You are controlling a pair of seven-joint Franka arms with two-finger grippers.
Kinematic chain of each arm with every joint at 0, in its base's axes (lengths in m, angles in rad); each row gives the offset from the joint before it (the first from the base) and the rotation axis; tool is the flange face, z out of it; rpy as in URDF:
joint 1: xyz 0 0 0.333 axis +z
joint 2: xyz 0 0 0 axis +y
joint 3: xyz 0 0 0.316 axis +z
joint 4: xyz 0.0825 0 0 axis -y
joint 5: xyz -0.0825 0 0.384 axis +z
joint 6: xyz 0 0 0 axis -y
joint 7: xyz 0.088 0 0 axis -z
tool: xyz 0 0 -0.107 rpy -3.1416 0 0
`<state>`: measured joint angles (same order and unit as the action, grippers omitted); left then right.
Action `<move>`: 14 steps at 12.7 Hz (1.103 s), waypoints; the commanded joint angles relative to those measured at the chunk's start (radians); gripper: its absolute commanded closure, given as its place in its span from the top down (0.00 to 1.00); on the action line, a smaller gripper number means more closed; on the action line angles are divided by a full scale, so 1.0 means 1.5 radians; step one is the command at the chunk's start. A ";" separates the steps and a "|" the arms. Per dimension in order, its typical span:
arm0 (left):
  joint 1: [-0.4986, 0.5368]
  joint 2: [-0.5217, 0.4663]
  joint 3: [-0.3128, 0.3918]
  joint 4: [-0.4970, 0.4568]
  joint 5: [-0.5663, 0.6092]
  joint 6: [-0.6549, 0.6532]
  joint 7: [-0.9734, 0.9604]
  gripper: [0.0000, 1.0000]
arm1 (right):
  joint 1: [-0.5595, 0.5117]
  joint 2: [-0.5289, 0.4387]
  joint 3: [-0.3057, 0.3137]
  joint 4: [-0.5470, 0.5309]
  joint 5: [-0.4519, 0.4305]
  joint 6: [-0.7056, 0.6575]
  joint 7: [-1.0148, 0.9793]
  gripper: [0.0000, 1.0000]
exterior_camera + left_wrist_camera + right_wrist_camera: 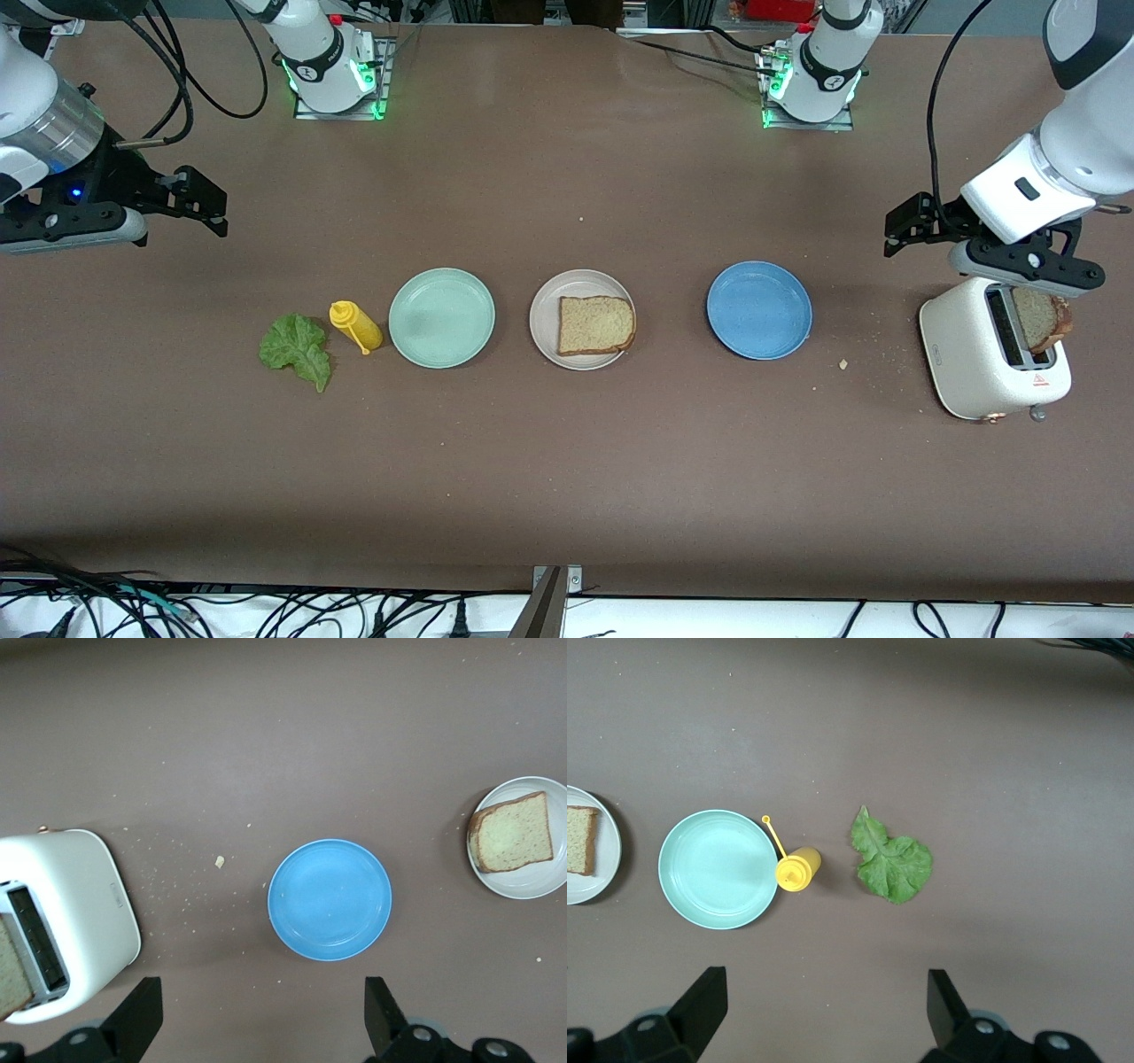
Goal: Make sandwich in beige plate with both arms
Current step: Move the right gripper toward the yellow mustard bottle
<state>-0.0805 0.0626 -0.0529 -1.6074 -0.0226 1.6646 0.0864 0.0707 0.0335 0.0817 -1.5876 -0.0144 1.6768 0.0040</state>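
1. Right gripper [208, 202]: hangs in the air over bare table at the right arm's end, jaws spread wide, holding nothing.
2. Lettuce leaf [297, 350]: flat on the table, nearer the front camera than the ground under the right gripper, just beside the yellow squeeze bottle [356, 326], which lies next to the mint green plate [441, 317].
3. Beige plate [547, 321]: mid-table, between the mint green plate and the blue plate [759, 309]. One bread slice [596, 324] lies flat in it; no leaf or second slice yet.
4. Left gripper [912, 226]: in the air beside the white toaster [983, 359] at the left arm's end, fingers apart, empty.
5. Second bread slice [1044, 321]: stands upright in the toaster slot, its top edge exposed.
6. Judgement: the leaf is due next. The right arm is clearly the closer one; it must descend toward the front camera and carry the leaf toward the left arm's end, past bottle and mint plate.
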 commanded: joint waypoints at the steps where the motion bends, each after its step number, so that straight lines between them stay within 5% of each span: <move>1: -0.024 -0.038 0.012 -0.045 0.030 0.015 -0.022 1.00 | -0.003 0.005 -0.001 0.012 -0.002 -0.006 0.001 1.00; 14: -0.023 -0.030 0.006 -0.032 0.028 -0.002 -0.083 1.00 | -0.020 0.048 -0.019 0.010 -0.009 -0.026 -0.006 1.00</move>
<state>-0.1010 0.0348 -0.0496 -1.6460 0.0007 1.6659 -0.0301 0.0501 0.1110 0.0543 -1.5875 -0.0161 1.6683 0.0024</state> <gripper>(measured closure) 0.000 0.000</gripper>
